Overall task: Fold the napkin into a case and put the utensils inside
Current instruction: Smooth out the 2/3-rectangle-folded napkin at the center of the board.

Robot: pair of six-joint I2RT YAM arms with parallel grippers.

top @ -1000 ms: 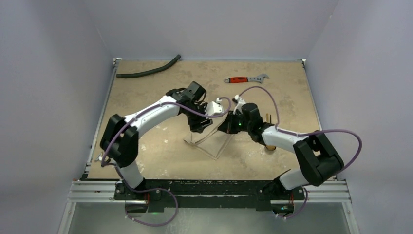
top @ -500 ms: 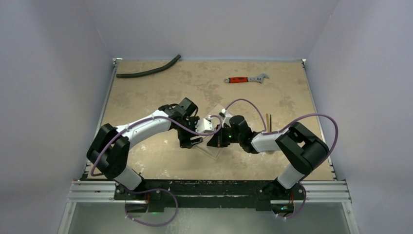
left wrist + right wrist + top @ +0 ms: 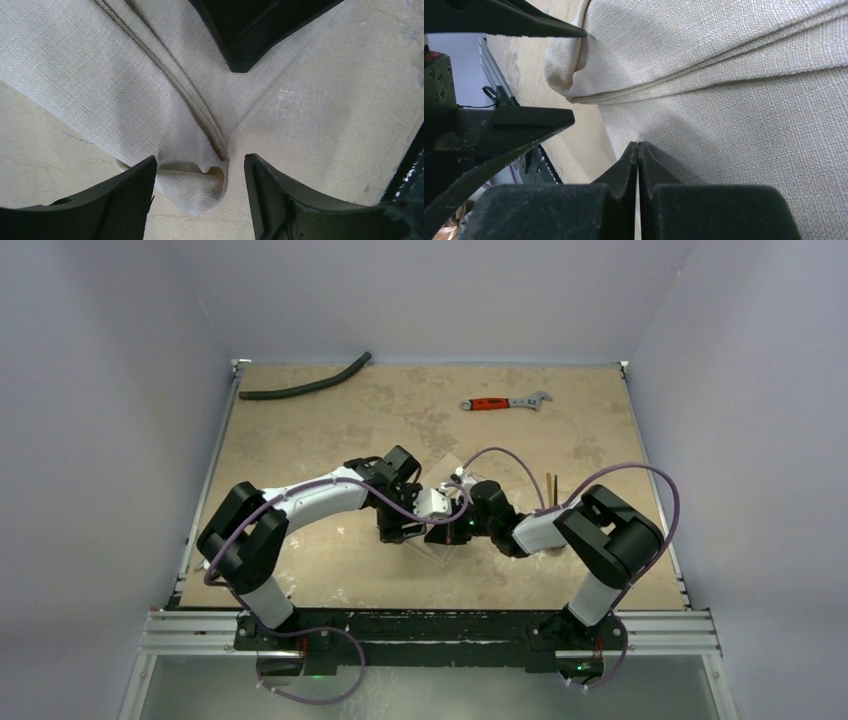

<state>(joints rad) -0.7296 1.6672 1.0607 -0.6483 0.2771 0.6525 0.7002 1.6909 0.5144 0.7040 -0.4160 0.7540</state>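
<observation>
Napkin (image 3: 100,75) — left gripper (image 3: 200,164) wide astride corner | right gripper (image 3: 638,146) closed, touching cloth

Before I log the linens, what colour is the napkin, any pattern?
Plain beige napkin, no printed pattern; clearest in the right wrist view.

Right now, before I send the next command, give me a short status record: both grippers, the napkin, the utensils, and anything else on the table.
left gripper: open, fingers either side of a folded corner of the napkin, not gripping it
right gripper: shut, tips on or just above the napkin beside the fold
napkin: folded in layers, lying on the table between the arms
utensils: gold, on the table right of the napkin, partly hidden by the right arm; not inside the napkin
other: wrench and hose at the far side
</observation>
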